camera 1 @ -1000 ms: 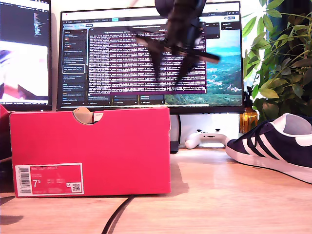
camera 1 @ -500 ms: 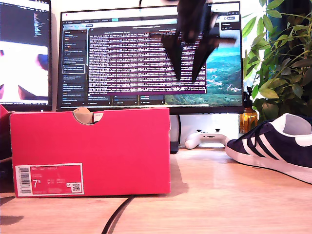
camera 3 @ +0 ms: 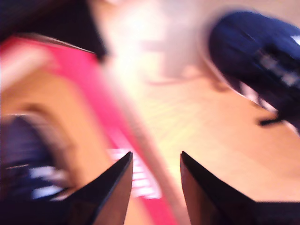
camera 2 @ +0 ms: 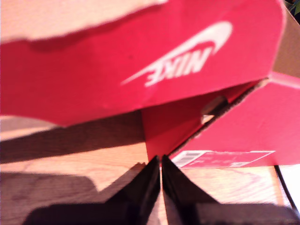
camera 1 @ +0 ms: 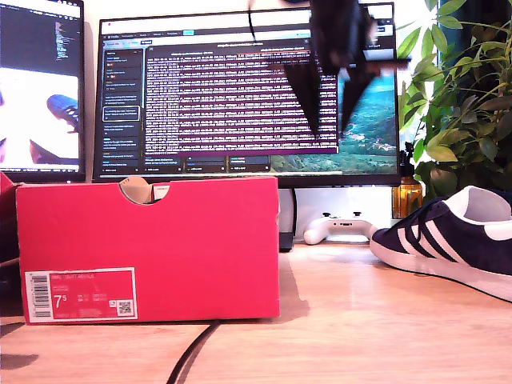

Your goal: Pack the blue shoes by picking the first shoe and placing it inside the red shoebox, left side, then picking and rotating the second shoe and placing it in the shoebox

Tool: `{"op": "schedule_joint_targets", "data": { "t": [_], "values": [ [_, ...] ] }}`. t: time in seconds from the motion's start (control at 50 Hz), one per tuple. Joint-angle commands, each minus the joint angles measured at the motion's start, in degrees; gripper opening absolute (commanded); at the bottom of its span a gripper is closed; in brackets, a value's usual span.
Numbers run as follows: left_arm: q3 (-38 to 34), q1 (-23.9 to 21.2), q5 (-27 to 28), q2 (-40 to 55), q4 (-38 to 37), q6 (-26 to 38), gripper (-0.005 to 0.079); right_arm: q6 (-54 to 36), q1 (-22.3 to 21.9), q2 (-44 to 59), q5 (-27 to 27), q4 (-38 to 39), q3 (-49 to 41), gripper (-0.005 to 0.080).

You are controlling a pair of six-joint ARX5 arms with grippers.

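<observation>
The red shoebox (camera 1: pixel 148 248) stands on the wooden table at the exterior view's left, label and notch facing the camera. One blue shoe (camera 1: pixel 452 240) lies on the table at that view's right. My second gripper (camera 1: pixel 330 120) hangs open high in front of the monitor, between box and shoe, holding nothing. Its blurred wrist view looks down past the open second gripper (camera 3: pixel 156 161) at the shoebox (camera 3: pixel 93 79), a dark blue shape (camera 3: pixel 23 159) inside it, and the blue shoe (camera 3: pixel 258 51). My first gripper (camera 2: pixel 161 161) is shut and empty, low over the table beside the shoebox (camera 2: pixel 225 131) and its lid (camera 2: pixel 140 61).
Two monitors (camera 1: pixel 240 96) stand behind the table. A white game controller (camera 1: pixel 340 226) lies under the larger one. A leafy plant (camera 1: pixel 464 96) and an amber bottle (camera 1: pixel 406 196) sit at the exterior view's right. A black cable (camera 1: pixel 192 352) runs from under the shoebox towards the camera.
My second gripper has swung from above the box's end towards the exterior view's right, still open and empty. Box and shoe have not moved.
</observation>
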Motion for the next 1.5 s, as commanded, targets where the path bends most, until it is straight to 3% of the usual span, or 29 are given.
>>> {"op": "schedule_joint_targets", "data": {
  "t": [0.0,0.14,0.34,0.6,0.94,1.48],
  "values": [
    [-1.7,-0.2,0.0,0.0,0.3,0.4,-0.0021,1.2,-0.6,-4.1,1.3,0.0,-2.7,0.0286],
    [-1.7,-0.2,0.0,0.0,0.3,0.4,-0.0021,1.7,-1.8,-7.1,2.8,0.0,-7.3,0.0297],
    [-1.7,-0.2,0.0,0.0,0.3,0.4,-0.0021,1.7,-4.2,-13.0,3.7,0.0,-15.5,0.0569],
    [-1.7,-0.2,0.0,0.0,0.3,0.4,-0.0021,2.4,-7.8,-20.4,4.2,0.0,-26.9,0.0640],
    [-1.7,-0.2,0.0,0.0,0.3,0.4,-0.0021,6.6,-12.6,-23.4,4.1,0.0,-37.1,0.0643],
    [-1.7,-0.2,0.0,0.0,0.3,0.4,-0.0021,14.2,-15.2,-23.4,5.7,0.3,-45.3,0.0636]
  ]
}}
